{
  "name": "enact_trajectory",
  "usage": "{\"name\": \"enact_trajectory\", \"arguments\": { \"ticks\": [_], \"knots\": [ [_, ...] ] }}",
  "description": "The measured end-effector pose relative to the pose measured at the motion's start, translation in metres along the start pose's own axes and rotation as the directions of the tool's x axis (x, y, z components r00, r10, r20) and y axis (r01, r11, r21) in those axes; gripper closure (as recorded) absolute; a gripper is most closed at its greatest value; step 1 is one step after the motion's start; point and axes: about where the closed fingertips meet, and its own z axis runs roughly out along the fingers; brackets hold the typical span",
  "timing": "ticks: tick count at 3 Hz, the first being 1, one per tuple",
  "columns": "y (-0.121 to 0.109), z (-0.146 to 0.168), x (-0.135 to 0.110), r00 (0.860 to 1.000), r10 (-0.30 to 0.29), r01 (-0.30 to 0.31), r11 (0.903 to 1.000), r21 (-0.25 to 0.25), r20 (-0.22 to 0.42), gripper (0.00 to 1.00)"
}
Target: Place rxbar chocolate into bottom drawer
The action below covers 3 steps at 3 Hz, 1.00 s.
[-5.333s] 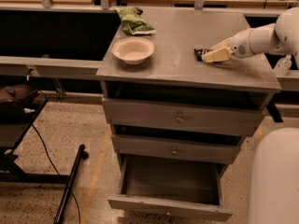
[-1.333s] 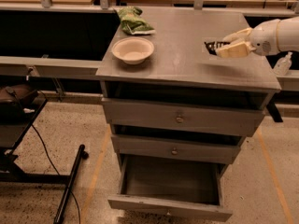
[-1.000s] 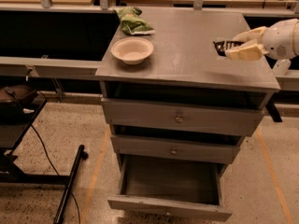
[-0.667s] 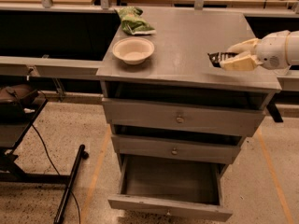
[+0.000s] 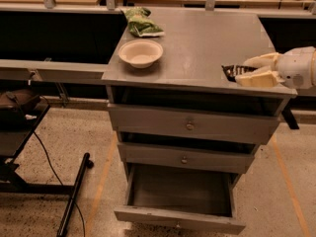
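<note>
My gripper reaches in from the right, over the front right corner of the grey cabinet top. Its cream fingers are shut on the rxbar chocolate, a small dark bar whose end sticks out to the left, held just above the top's front edge. The bottom drawer is pulled open below, its grey box interior bare, down and to the left of the gripper.
A white bowl and a green snack bag sit on the left of the cabinet top. Two shallower drawers with round knobs are closed. A black stand and cable lie on the floor at left.
The gripper lifted the bar off the right side of the cabinet top and has carried it toward the front edge and slightly higher.
</note>
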Motion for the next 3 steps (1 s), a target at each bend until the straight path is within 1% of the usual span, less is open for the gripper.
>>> {"name": "enact_trajectory", "arguments": {
  "ticks": [1, 2, 3],
  "knots": [
    [0.060, -0.040, 0.021, 0.999, 0.006, -0.005, 0.9997, -0.022, 0.037, 1.00],
    [0.060, -0.038, 0.020, 0.999, 0.004, -0.003, 0.9997, -0.025, 0.038, 1.00],
    [0.094, -0.021, 0.067, 0.996, 0.084, -0.083, 0.9916, -0.099, 0.007, 1.00]
  ]
}}
